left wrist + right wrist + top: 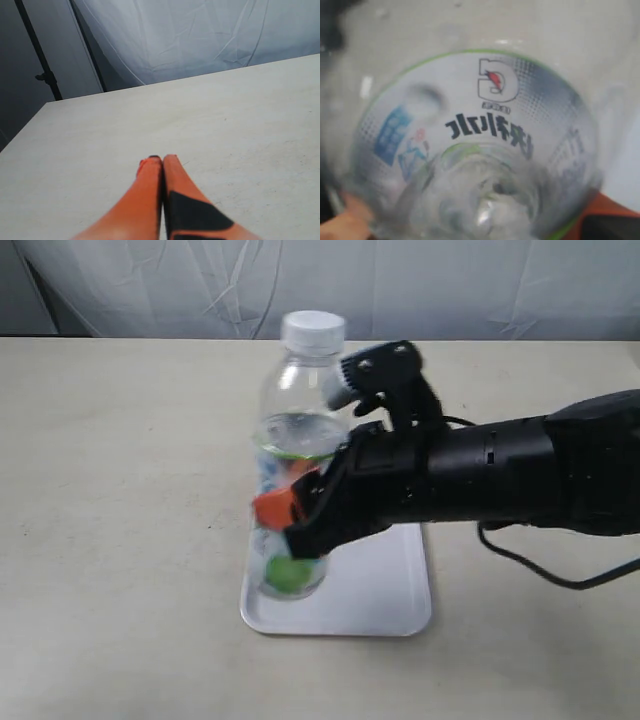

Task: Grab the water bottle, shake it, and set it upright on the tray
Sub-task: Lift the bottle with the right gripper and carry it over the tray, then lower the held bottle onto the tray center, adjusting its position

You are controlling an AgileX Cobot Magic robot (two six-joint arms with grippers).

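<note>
The water bottle [298,455] stands upright with its white cap [313,330] on top, its base over the left part of the white tray [385,585]. Whether the base touches the tray I cannot tell. My right gripper [290,515] is shut on the bottle's labelled middle, orange fingers [272,508] either side. In the right wrist view the bottle [470,150] fills the frame, its label lettering close up, with an orange finger [607,210] at the edge. My left gripper [162,160] is shut and empty over bare table, out of the exterior view.
The beige table [120,490] spreads around the tray. A white curtain [400,280] hangs behind the far edge. The black right arm [520,475] reaches in from the right, with a cable [530,565] hanging beneath it. In the left wrist view a dark pole [37,55] stands beyond the table.
</note>
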